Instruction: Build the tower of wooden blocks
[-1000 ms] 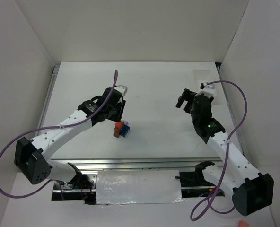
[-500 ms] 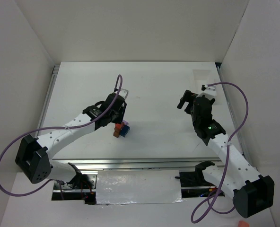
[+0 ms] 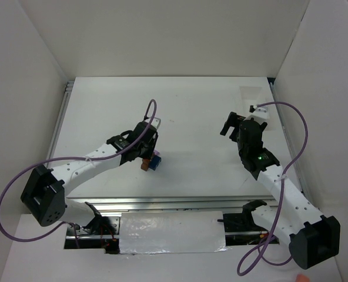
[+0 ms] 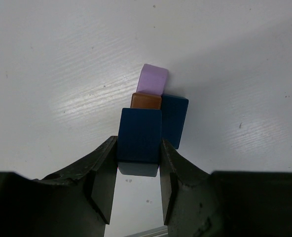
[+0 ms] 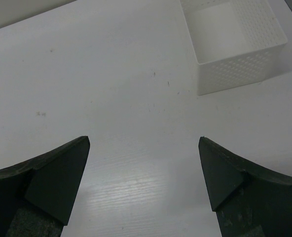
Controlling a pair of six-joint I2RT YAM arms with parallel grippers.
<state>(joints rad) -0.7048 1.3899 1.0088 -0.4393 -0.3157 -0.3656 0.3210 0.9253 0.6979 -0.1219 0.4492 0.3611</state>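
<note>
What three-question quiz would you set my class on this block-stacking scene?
1. True or false: the right end effector grips a block.
2. What colour is the gripped block in the left end effector? A red, B dark blue, C pale purple.
3. Fill in: ahead of the right end effector stands a white perforated ___.
Key: 1 false, its jaws stand open and empty; 2 B; 3 tray.
</note>
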